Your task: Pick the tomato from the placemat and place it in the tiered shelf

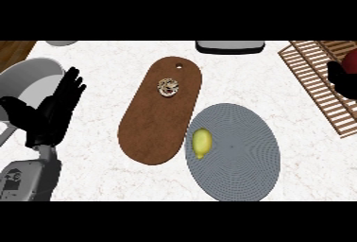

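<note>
White marbled tabletop point(97, 179), items listed from left. Far left corner: a strip of brown wood surface point(14, 47). Beside it at the far edge, a small grey rounded object point(61, 42), mostly cut off. Left side: a large grey bowl-like vessel point(31, 78), partly out of view. Left robot hand point(55, 111), black, on a grey forearm rising from the near left; fingers straight and pointing to the far side, relaxed and spread apart, holding nothing, overlapping the vessel's right rim in the view. Centre: an elongated brown wooden cutting board point(157, 127) with rounded ends and a small hole at its far end, lying slightly tilted; on its far half rests a small brown-and-cream lumpy item point(168, 87), identity unclear. Far edge, centre-right: a dark grey tray-like object point(230, 46), only its near part showing. Right of the board and touching or overlapping its near right edge: a round grey woven placemat point(241, 156), carrying a yellow lemon point(202, 142) near its left rim. Far right: a slatted wooden tiered shelf point(317, 80), set at an angle. Right robot hand point(342, 80), black, at the right edge over the shelf, fingers curled round the red tomato point(351, 60), which is partly visible above the shelf and well apart from the placemat.
</note>
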Controlling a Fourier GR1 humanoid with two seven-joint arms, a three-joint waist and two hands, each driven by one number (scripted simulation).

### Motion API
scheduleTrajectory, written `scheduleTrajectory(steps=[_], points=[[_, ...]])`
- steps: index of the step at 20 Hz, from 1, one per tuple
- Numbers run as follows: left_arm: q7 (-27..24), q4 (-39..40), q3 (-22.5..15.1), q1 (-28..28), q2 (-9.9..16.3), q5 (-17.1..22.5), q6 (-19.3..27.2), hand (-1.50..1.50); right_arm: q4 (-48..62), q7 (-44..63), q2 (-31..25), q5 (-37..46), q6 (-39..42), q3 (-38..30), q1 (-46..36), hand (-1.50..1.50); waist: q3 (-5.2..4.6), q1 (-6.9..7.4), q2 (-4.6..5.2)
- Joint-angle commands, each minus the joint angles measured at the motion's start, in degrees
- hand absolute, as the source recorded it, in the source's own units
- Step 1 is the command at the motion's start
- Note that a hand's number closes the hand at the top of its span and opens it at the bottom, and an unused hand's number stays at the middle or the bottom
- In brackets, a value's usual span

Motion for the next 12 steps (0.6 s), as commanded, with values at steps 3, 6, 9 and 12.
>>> scheduleTrajectory(steps=[3,6,9,12], points=[[0.81,-2.2,0.23,0.98,-0.26,0.05,0.01,0.0,8.37,-10.54,-7.2,-8.61,-1.76,-14.02,2.53,1.5,0.06,0.03,0.04],[3.62,-2.33,0.05,-0.63,0.04,0.55,-0.82,0.0,16.18,-14.04,-9.83,-8.05,-4.11,-15.1,1.18,1.5,0.04,0.36,0.09],[1.56,-0.24,1.72,-1.41,0.85,1.02,-1.89,0.0,15.21,-18.88,-9.98,-10.1,-6.13,-18.31,6.98,1.5,0.03,0.0,0.05],[-2.66,-0.68,-0.27,3.56,-1.08,-1.3,-2.0,0.0,23.07,-20.51,-11.56,-8.47,-8.8,-15.61,3.19,1.5,0.01,0.54,0.08]])
